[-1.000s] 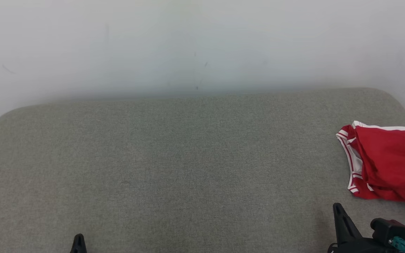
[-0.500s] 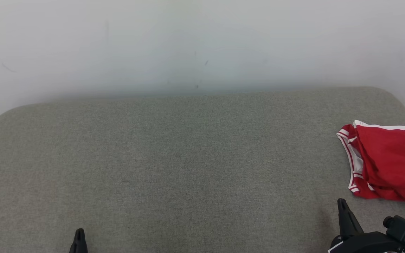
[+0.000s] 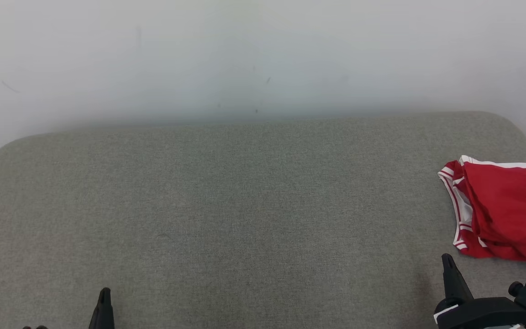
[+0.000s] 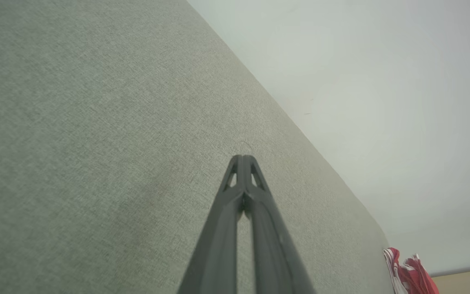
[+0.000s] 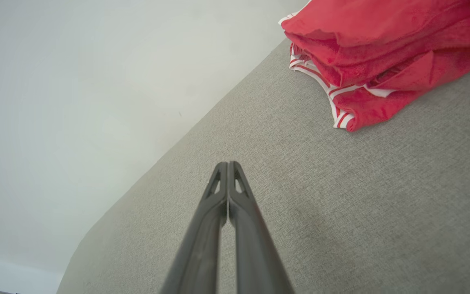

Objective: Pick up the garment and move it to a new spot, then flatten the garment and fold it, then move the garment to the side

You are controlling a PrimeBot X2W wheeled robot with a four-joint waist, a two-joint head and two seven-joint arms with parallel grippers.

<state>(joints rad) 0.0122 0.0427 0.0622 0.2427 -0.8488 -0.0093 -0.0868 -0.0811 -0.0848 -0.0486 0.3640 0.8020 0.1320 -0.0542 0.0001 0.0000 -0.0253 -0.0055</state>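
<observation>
**First onlooker:** Both pinched shut and holding nothing, the right gripper [image 3: 447, 258] and the left gripper [image 3: 104, 292]. Did anything change just now?

**Second onlooker:** Not much. The right one has edged a little toward the garment [image 3: 505, 210], and its wrist has come up slightly at the bottom of the head view. The left one has crept a bit further up the cushion [image 3: 244, 205]. The garment itself hasn't stirred.

**First onlooker:** So what does that mean for the job?

**Second onlooker:** Hard to call. The garment is lying in stacked red layers with white-striped trim at the cushion's far right end. To me that looks folded and already set aside, so these could just be small settling moves. If it's really an unsorted heap, the right arm is lining up to pick it up, and it would have to open its fingers first.

**First onlooker:** How close is it?

**Second onlooker:** Near but apart. The garment sits ahead of the right fingertips and off to their right, with a strip of bare cushion between. It's well apart from the left gripper, across nearly the whole cushion.
</observation>
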